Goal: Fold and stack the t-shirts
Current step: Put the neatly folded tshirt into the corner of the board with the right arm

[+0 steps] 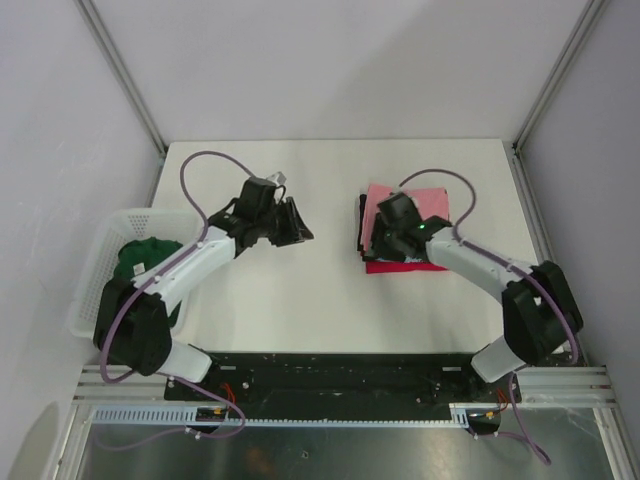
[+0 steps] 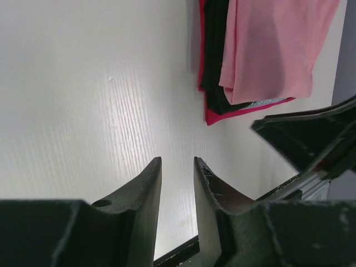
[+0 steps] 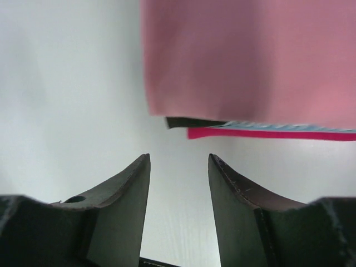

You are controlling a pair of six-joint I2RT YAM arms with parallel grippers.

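A folded stack lies right of the table's middle: the light pink t-shirt [image 1: 432, 205] on top, the black printed one [image 1: 360, 228] under it, the red one [image 1: 392, 266] at the bottom. The left wrist view shows the pink [image 2: 278, 50], black [image 2: 214, 55] and red [image 2: 222, 117] layers. The right wrist view shows pink [image 3: 250, 55], a black corner [image 3: 189, 122] and a red edge [image 3: 267, 134]. The dark green t-shirt [image 1: 145, 255] lies in the basket. My left gripper [image 1: 298, 228] [image 2: 178, 161] is slightly open and empty over bare table. My right gripper [image 1: 385, 245] [image 3: 179, 157] is open and empty above the stack's near-left corner.
A white slatted basket [image 1: 100, 270] stands at the table's left edge beside my left arm. My right arm [image 2: 311, 133] shows at the right of the left wrist view. Metal frame posts stand at the table's far corners.
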